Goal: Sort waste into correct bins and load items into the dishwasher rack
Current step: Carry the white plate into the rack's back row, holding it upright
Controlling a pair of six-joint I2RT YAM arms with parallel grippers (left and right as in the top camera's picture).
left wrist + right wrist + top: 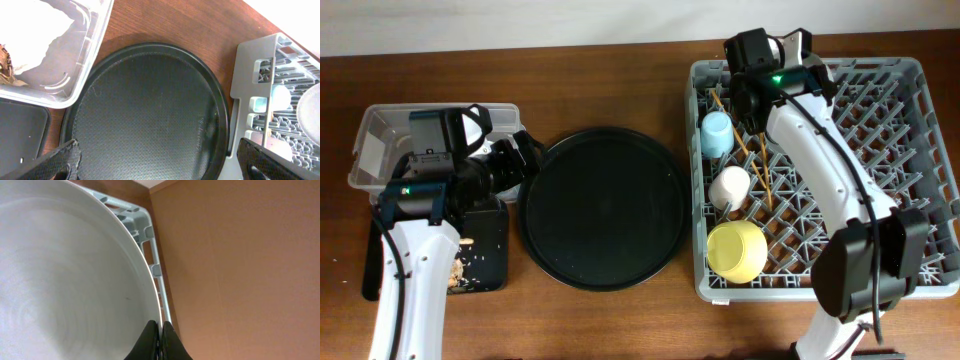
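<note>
A brown wooden table (620,60) with visible grain carries a round black tray (150,115) whose matt face shows a fine woven texture. At left, a clear, glossy plastic tub (92,50) holds a crumpled white paper napkin (35,25), beside a matt flat black tray (485,235) dusted with beige crumbly scraps (460,268). At right, a grey moulded plastic rack (880,110) bears thin wooden chopsticks (764,175), a smooth yellow bowl (736,250) and a smooth, faintly glossy pale plate (60,280).

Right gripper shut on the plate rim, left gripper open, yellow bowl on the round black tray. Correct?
One thing off: the yellow bowl sits in the dishwasher rack, not on the round black tray, as the overhead view shows. Rest holds: right gripper shut on the plate rim, left gripper open.
</note>
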